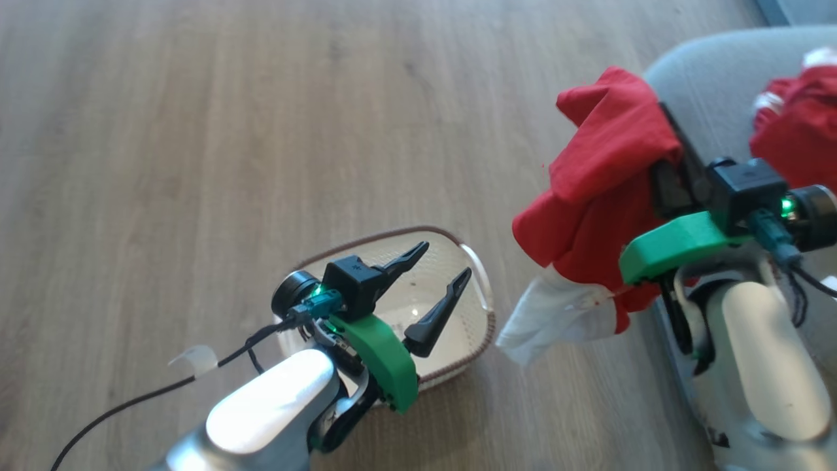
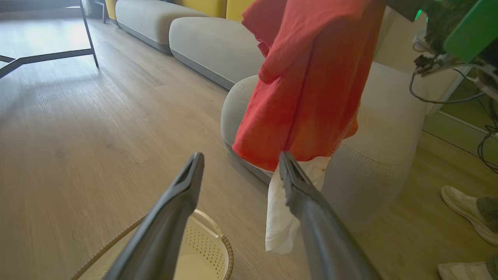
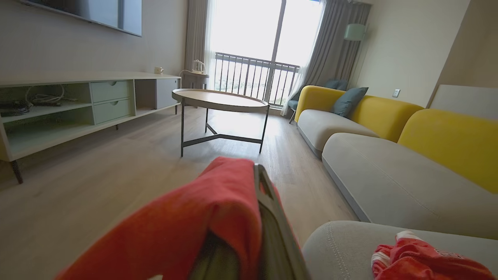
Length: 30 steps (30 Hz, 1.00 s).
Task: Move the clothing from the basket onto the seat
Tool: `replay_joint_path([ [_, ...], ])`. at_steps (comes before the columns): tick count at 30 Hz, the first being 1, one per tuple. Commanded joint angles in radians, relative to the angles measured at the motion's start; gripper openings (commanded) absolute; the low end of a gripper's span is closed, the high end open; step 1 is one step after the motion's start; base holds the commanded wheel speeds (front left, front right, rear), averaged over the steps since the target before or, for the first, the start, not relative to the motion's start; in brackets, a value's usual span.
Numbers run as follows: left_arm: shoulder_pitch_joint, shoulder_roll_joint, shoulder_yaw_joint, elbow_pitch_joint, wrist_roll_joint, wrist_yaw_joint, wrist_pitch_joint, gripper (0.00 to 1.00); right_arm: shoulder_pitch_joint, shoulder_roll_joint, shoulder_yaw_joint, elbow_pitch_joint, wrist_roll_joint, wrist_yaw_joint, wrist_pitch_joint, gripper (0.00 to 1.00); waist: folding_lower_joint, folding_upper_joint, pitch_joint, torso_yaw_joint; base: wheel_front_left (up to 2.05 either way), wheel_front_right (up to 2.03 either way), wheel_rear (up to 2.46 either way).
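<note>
The cream basket [image 1: 386, 235] stands on the wood floor, and the part of its floor I can see is bare. My left gripper [image 1: 444, 260] hovers over it, open, with nothing between the fingers [image 2: 196, 163]. To the right, my right gripper [image 1: 664, 124] is shut on a red garment [image 1: 601, 190] with a white panel, which drapes over its fingers and hangs beside the grey seat [image 1: 713, 78]. In the left wrist view this garment [image 2: 307, 77] dangles in front of the seat [image 2: 381, 128]. A second red garment [image 3: 420, 260] lies crumpled on the seat [image 3: 342, 241].
A round coffee table [image 3: 220, 99] and a low TV cabinet [image 3: 78, 101] stand farther off across the floor. A grey and yellow sofa [image 3: 389, 167] runs behind the seat. A person's shoe [image 2: 463, 206] is on the floor past the seat.
</note>
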Motion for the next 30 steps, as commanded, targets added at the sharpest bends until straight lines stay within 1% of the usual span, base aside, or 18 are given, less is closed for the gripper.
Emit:
replay_joint_path([
  [1, -0.027, 0.026, 0.047, -0.038, 0.008, -0.001, -0.01, 1.0, -0.004, 0.004, 0.005, -0.057, -0.01, 0.007, 0.005, 0.0, 0.0, 0.0, 0.034, -0.043, 0.0, 0.0, 0.0],
  [6, -0.02, 0.057, 0.049, -0.094, 0.022, 0.002, -0.01, 1.0, 0.015, 0.019, -0.035, -0.123, -0.031, 0.007, 0.02, 0.0, 0.0, 0.0, 0.088, -0.102, 0.0, 0.0, 0.0],
  [10, -0.016, 0.087, 0.046, -0.137, 0.031, 0.004, -0.007, 1.0, 0.035, 0.035, -0.071, -0.172, -0.047, 0.007, 0.023, 0.0, 0.0, 0.0, 0.137, -0.135, 0.0, 0.0, 0.0],
  [16, -0.001, 0.157, 0.048, -0.207, 0.041, 0.015, 0.006, 1.0, 0.07, 0.051, -0.121, -0.231, -0.059, 0.007, 0.005, 0.0, 0.0, 0.0, 0.221, -0.193, 0.0, 0.0, 0.0],
  [20, 0.007, 0.198, 0.049, -0.245, 0.047, 0.023, 0.017, 1.0, 0.085, 0.052, -0.146, -0.251, -0.026, 0.007, -0.014, 0.0, 0.0, 0.0, 0.261, -0.227, 0.0, 0.0, 0.0],
  [30, 0.031, 0.292, 0.054, -0.357, 0.059, 0.057, 0.051, 1.0, 0.082, 0.052, -0.174, -0.264, 0.045, 0.007, -0.068, 0.0, 0.0, 0.0, 0.355, -0.337, 0.0, 0.0, 0.0],
])
